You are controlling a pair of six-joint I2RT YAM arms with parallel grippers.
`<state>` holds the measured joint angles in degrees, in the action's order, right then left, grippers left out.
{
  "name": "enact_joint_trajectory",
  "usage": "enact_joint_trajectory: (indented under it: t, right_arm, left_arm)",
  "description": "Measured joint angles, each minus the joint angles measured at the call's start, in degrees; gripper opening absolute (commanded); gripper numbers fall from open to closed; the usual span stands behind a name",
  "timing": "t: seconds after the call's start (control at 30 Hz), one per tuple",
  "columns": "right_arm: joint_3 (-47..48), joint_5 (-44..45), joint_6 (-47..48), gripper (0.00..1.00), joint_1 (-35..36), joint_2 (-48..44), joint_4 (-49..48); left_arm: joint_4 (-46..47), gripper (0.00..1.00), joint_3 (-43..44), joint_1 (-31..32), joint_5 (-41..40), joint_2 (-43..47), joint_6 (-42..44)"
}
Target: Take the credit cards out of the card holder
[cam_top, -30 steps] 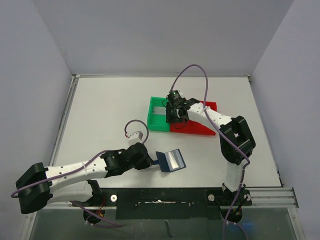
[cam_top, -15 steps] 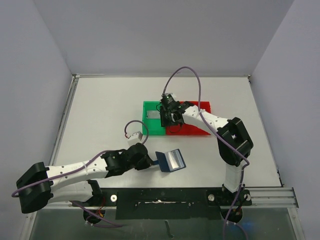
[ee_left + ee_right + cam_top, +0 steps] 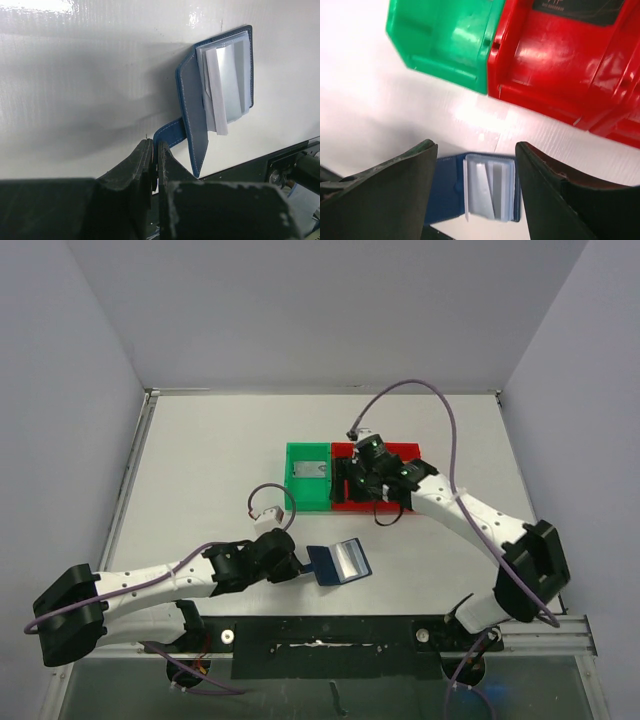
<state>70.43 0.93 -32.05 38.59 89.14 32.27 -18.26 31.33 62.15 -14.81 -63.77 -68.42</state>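
Observation:
The navy card holder [image 3: 340, 561] lies open on the table, its pale clear pockets up; it also shows in the left wrist view [image 3: 220, 90] and the right wrist view [image 3: 487, 192]. My left gripper [image 3: 300, 565] [image 3: 155, 145] is shut on its closure tab [image 3: 170, 132]. A silver-grey card [image 3: 310, 468] lies in the green tray [image 3: 296, 490]. A black card [image 3: 580, 7] lies in the red tray [image 3: 410, 452]. My right gripper [image 3: 362, 485] [image 3: 475, 146] is open and empty above the red tray's near left part. No gold-orange card shows.
The green tray [image 3: 445, 45] and red tray [image 3: 555, 65] stand side by side at the table's middle back. A black rail [image 3: 350, 640] runs along the near edge. Purple cables loop above both arms.
My right gripper has risen, and the arm's elbow moved right. The left gripper and card holder have not moved.

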Motion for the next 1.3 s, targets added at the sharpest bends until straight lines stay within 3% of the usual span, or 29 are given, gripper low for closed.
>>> enact_joint_trajectory:
  t: [0.13,0.37,0.97,1.07,1.3]
  right_arm:
    - [-12.31,-5.27,-3.15,0.65,-0.31,-10.60,-4.90]
    - [-27.08,-11.69,-10.36,0.63,-0.26,-12.96,-9.70]
    - [-29.99,-17.75,-13.66,0.57,1.46,-8.33,-16.35]
    - [-29.86,-18.62,-13.84,0.49,2.12,-6.14,-17.14]
    - [-29.79,-21.99,-13.77,0.45,3.91,-5.38,-19.04]
  left_arm:
    - [0.04,0.00,-0.26,-0.15,0.04,-0.39,0.00]
    - [0.02,0.00,-0.26,-0.44,0.11,-2.40,0.15]
    - [0.02,0.00,-0.26,-0.48,0.31,-3.82,0.72]
    - [0.02,0.00,-0.26,-0.48,0.39,-4.20,0.85]
    - [0.07,0.00,-0.26,-0.68,0.52,-5.38,1.18]
